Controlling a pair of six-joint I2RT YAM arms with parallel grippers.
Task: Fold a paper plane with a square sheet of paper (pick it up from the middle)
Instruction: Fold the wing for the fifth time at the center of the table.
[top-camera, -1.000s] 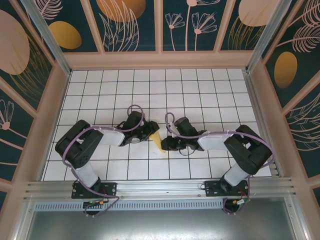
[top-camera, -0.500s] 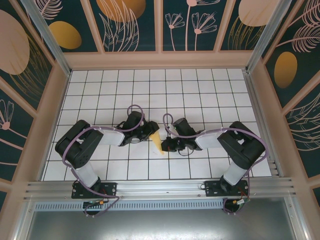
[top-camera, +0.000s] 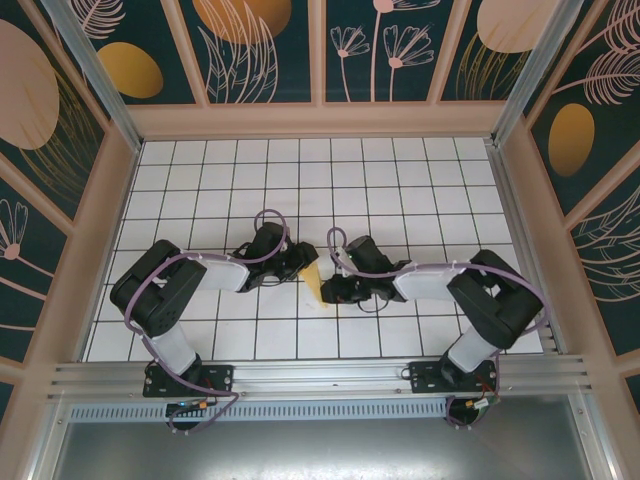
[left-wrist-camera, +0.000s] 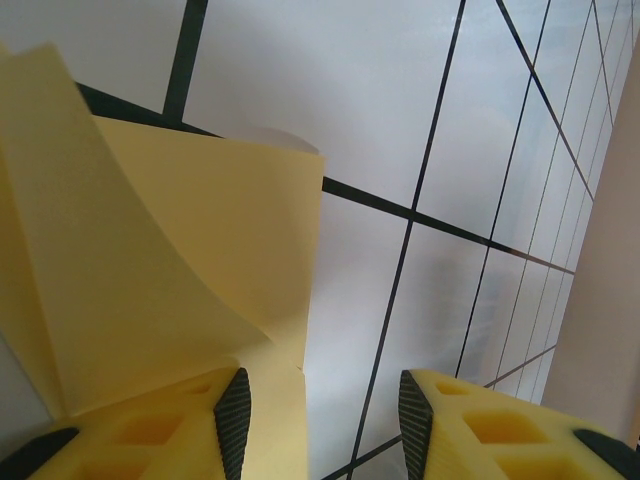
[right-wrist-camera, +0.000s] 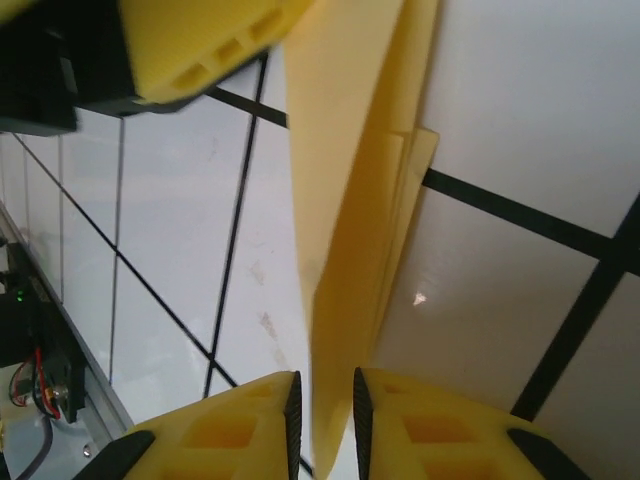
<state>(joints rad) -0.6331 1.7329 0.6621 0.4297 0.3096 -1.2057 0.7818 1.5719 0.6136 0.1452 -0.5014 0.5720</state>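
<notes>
Paper plane (right-wrist-camera: 345, 230) between right claw (right-wrist-camera: 323, 425) fingers

Narrow folded yellow paper plane (top-camera: 317, 282), upright

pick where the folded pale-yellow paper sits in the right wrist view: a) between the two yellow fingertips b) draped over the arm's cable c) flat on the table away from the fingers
a, the folded pale-yellow paper runs down into the narrow gap of the right gripper.
</notes>
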